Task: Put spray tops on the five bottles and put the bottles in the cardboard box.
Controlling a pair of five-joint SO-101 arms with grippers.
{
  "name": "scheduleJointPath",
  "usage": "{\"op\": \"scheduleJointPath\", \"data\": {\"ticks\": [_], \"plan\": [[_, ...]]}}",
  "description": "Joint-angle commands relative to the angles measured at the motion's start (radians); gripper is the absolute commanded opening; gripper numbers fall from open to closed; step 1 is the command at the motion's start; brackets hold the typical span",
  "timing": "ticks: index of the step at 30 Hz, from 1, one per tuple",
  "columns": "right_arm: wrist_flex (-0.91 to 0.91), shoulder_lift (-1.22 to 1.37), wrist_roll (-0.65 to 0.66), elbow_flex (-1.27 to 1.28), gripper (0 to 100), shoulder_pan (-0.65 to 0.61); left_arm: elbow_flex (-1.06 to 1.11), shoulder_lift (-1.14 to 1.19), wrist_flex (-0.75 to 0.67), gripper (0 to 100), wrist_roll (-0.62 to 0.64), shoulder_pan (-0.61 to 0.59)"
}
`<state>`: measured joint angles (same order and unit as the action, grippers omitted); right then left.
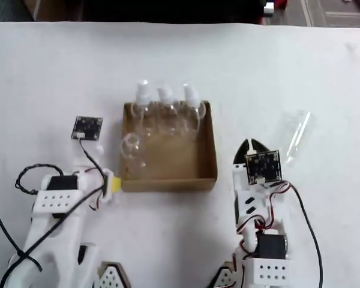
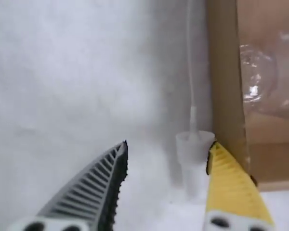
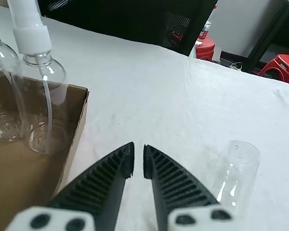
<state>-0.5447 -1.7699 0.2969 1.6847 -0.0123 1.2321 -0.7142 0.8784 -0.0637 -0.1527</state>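
Light spray top (image 2: 195, 154) on the table, just outside the cardboard box (image 1: 168, 183), between the spread fingers of the left hand (image 2: 168, 144).

The top looks like light, stiff plastic with a thin, bendy dip tube, so the cap body is likely the place to grip, not the tube. Three capped bottles (image 1: 166, 111) stand along the box's far wall and an uncapped bottle (image 1: 132, 149) sits by its left wall. They are clear, probably slippery and easily tipped. A fifth bottle (image 3: 233, 175) lies well right of the box, beside the right hand (image 3: 137, 146), whose fingers are nearly together on nothing. The white table (image 1: 288, 66) looks matte. Beyond the box are a dark chair (image 3: 135, 21) and red stools (image 3: 284, 67).
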Motion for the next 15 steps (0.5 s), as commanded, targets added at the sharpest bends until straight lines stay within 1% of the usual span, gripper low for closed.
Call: {"op": "scheduleJointPath", "data": {"ticks": [1,3,5,7,9,12,15], "plan": [[-0.002,-0.013,0.014,0.008,2.4,-0.007,-0.003,0.005,0.005,25,-0.017,-0.01],[-0.002,-0.013,0.014,0.008,2.4,-0.007,0.002,0.005,-0.015,25,-0.061,-0.028],[-0.002,-0.013,0.014,0.008,2.4,-0.007,-0.002,0.005,-0.021,25,-0.1,-0.093],[-0.002,-0.013,0.014,0.008,2.4,-0.007,-0.014,-0.001,-0.015,25,-0.155,-0.202],[-0.002,-0.013,0.014,0.008,2.4,-0.007,-0.044,-0.004,-0.008,24,-0.241,-0.328],[-0.002,-0.013,0.014,0.008,2.4,-0.008,-0.14,-0.005,-0.005,23,-0.345,-0.516],[-0.001,-0.013,0.014,0.008,2.4,-0.008,-0.247,-0.005,-0.003,23,-0.391,-0.645]]}}
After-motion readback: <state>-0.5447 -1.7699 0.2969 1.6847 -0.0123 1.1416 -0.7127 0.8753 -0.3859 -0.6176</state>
